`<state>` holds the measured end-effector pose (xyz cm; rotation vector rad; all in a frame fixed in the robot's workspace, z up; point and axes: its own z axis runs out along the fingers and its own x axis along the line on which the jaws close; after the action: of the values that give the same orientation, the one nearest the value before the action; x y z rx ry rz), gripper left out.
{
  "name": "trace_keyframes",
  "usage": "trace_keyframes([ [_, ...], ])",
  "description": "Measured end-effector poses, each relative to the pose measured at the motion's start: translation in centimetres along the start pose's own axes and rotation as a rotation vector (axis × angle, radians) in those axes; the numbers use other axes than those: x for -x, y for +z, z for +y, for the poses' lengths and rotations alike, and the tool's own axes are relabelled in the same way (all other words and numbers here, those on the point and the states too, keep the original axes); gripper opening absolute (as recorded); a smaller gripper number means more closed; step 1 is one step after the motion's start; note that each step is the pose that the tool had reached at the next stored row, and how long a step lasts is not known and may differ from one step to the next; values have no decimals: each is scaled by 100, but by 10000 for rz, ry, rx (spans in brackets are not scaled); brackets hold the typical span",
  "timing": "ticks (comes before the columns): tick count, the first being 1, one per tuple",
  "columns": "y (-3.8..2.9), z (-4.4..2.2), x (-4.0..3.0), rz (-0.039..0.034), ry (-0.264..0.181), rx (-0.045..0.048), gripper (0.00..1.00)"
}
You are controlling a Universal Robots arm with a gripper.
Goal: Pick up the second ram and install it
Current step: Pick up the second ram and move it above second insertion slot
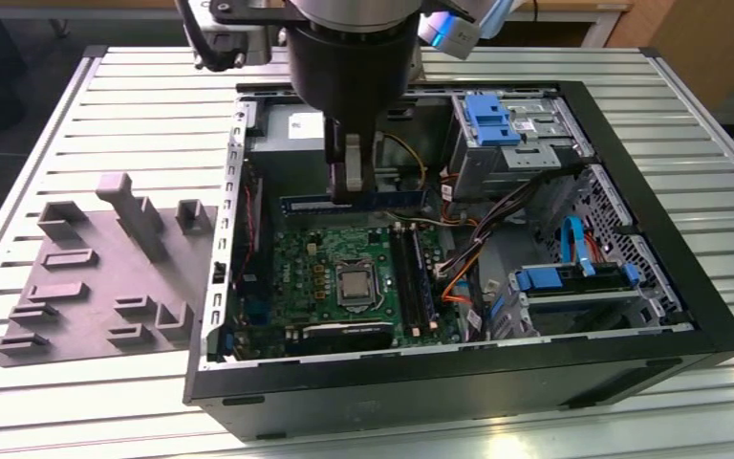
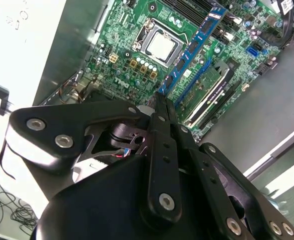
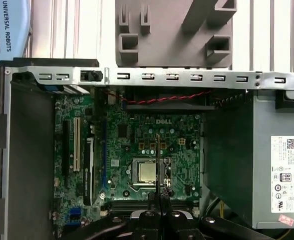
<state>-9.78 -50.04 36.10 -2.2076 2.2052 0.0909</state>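
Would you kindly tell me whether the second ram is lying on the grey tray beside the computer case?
No, in the exterior view the claw holds the second ram above the motherboard inside the open case.

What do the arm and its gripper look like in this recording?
The arm's wrist is a dark cylinder under a silvery band, with a blue cap beside it and a black cable looping off it. The gripper is black: flat linkage plates studded with silver screw heads, narrowing toward the tips.
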Motion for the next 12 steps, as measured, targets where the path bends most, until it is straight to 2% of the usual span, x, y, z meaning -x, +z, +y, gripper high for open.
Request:
trace_keyframes([
  [12,126,-46,-7,1,0,0,11],
])
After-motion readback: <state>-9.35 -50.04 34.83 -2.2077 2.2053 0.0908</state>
